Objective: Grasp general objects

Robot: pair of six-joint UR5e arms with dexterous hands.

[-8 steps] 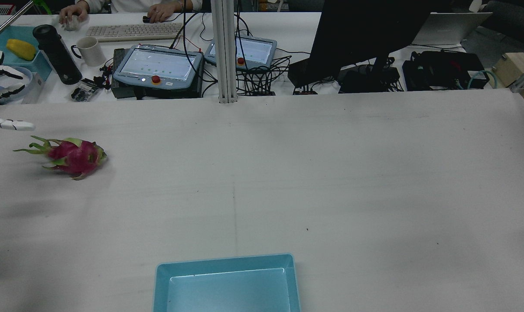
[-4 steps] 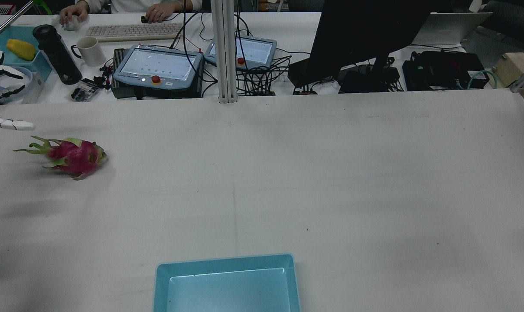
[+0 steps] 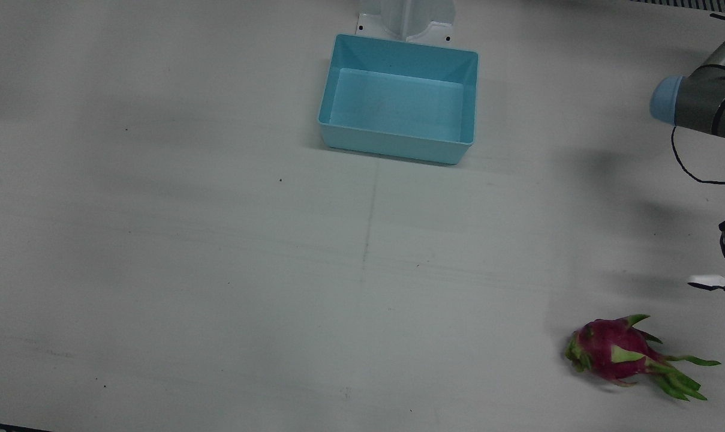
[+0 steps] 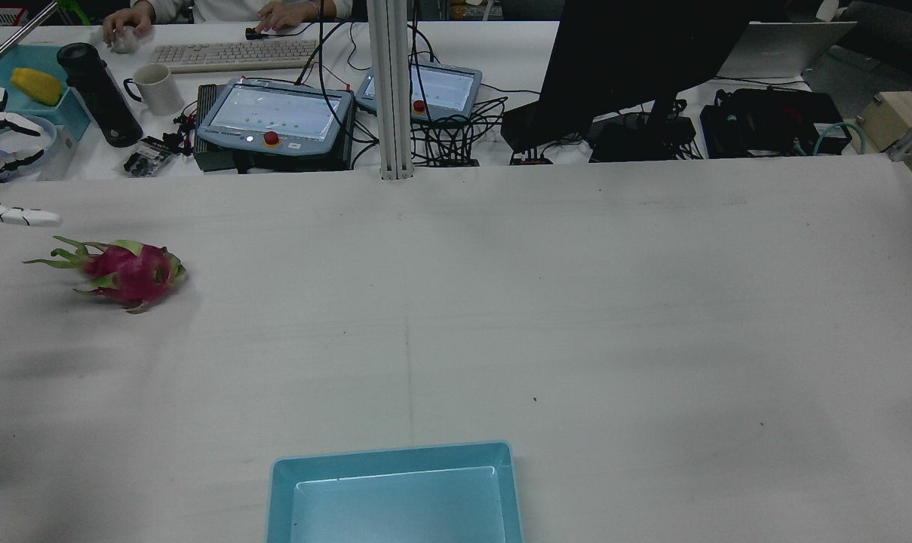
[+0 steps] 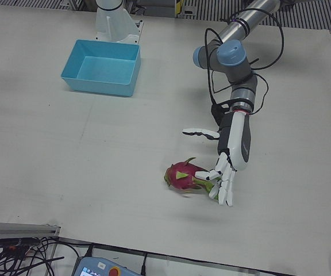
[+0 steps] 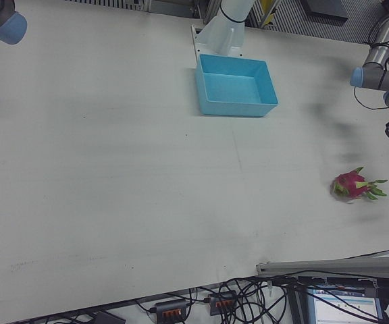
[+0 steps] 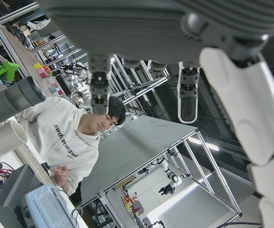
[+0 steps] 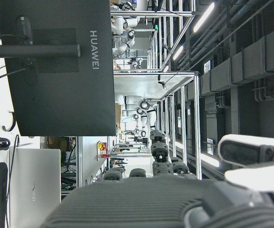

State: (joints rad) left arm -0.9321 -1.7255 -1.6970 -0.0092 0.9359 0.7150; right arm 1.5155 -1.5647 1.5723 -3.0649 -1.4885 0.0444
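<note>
Magenta green-scaled dragon fruit (image 5: 184,175) lying loose, well apart from open light-blue plastic bin (image 5: 129,75) | white-fingered left hand (image 5: 230,156) just beside fruit, spread, empty, presumably staged for grasp | right hand (image 8: 184,202) off-table, fingers open.

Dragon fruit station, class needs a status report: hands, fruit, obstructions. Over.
Left hand open, hovering beside the dragon fruit, holding nothing. Right hand open, off-table. Fruit lies on the table, outside the blue bin. Nothing in the way.

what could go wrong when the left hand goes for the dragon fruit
The dragon fruit lies loose on its side on the table, so a push from the open left hand could roll it away. Its thin green leaves point toward the hand; fingers closing there might catch only leaves. It also lies near the table's far edge.
</note>
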